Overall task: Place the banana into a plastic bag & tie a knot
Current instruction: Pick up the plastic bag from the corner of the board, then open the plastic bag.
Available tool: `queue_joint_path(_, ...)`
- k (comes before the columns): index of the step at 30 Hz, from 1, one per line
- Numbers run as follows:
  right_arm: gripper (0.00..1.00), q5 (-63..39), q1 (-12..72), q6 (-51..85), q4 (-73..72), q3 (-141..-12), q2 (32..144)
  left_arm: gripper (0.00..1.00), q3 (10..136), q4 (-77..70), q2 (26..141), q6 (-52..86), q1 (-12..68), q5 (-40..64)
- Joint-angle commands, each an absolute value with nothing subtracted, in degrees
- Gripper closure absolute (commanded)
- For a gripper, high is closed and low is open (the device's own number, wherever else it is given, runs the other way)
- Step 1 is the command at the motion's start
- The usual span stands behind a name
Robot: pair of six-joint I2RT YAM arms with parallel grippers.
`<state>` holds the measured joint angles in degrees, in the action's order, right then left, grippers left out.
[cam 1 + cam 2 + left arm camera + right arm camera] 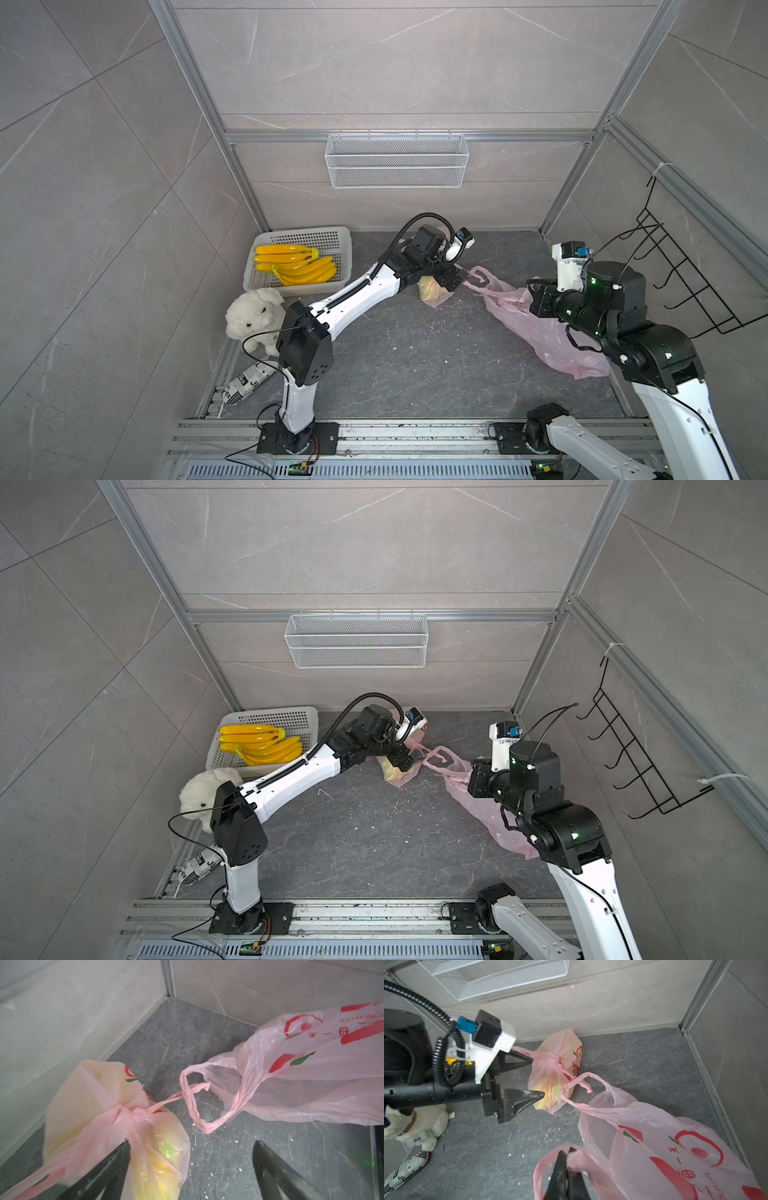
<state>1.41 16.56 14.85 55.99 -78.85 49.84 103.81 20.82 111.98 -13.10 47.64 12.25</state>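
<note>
Pinching one handle (550, 1162) of the loose pink bag (654, 1147), the right gripper (566, 1152) has its jaws pressed together on the plastic. It sits nearer the robot than the knotted bag (554, 1076) and to that bag's right. The loose pink bag sprawls on the dark tabletop (415, 353). Its other handle (207, 1124) loops just beside the knotted bag, where a twisted tail (166, 1100) from the knot (126, 1110) lies across it.

Left of the knotted bag and nearer stands a white plush dog (255, 316), with a newsprint slipper (245, 382) nearer again.

The left gripper (191, 1142) is spread wide and holds nothing. One finger (112, 1163) rests against the knotted bag's side, with a strip of the bag draped past it. The other stands clear over bare tabletop.

The banana (160, 1167) is inside the knotted bag, yellow showing through the pink film, and the neck is tied shut.

About level with the knotted bag and to its left, a white basket (307, 230) holds banana bunches (295, 264). Farthest, above and behind the knotted bag, a wire mesh shelf (397, 162) hangs on the back wall.
</note>
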Motion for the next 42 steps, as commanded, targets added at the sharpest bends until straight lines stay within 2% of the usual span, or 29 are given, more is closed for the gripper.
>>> queue_joint_path(1,1.00,0.3,16.9,15.7,56.5,-76.3,48.6,0.07,107.4,20.0,113.7,-22.2,47.9,18.0)
queue_joint_path(10,1.00,-0.9,16.9,16.1,55.4,-72.7,47.2,0.10,112.3,24.2,119.8,-28.1,48.7,21.5)
queue_joint_path(16,1.00,-1.7,16.9,16.1,55.0,-72.0,46.9,0.19,115.6,23.6,125.7,-35.2,51.9,11.7)
queue_joint_path(27,1.00,-3.5,16.9,16.3,54.5,-70.5,45.7,0.22,115.2,12.6,130.7,-42.5,53.5,2.1)
queue_joint_path(33,1.00,-3.9,16.9,16.3,54.1,-69.8,45.2,0.38,117.7,11.3,133.1,-43.1,53.5,-1.3)
queue_joint_path(37,1.00,-4.1,16.9,16.4,53.9,-69.6,45.2,0.57,118.4,10.6,135.5,-42.2,53.5,-1.2)
queue_joint_path(41,1.00,-2.2,16.9,16.2,54.1,-68.9,45.2,0.71,118.1,11.3,134.6,-41.1,53.5,0.7)
queue_joint_path(42,1.00,-1.2,16.8,16.1,54.5,-68.8,45.2,0.77,118.1,11.6,134.2,-40.6,53.5,1.3)
